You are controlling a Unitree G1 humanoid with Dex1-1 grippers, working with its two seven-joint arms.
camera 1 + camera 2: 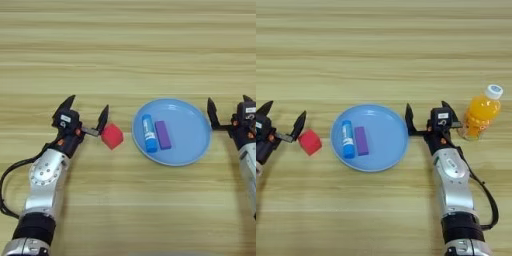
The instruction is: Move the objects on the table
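A red cube [112, 136] lies on the table [125, 50], just left of a round light-blue plate [190, 131]. Side by side inside the plate lie a blue tube with a white label [148, 133] and a flat purple bar [163, 135]. My left gripper [86, 111] is open, and its right finger stands right at the cube's upper left corner. The cube is not between the fingers. By the plate's right rim my right gripper [428, 114] is open and holds nothing.
An orange juice bottle with a white cap [481, 117] stands upright just right of the right gripper. Bare wooden table stretches across the far half and along the near edge between the two arms.
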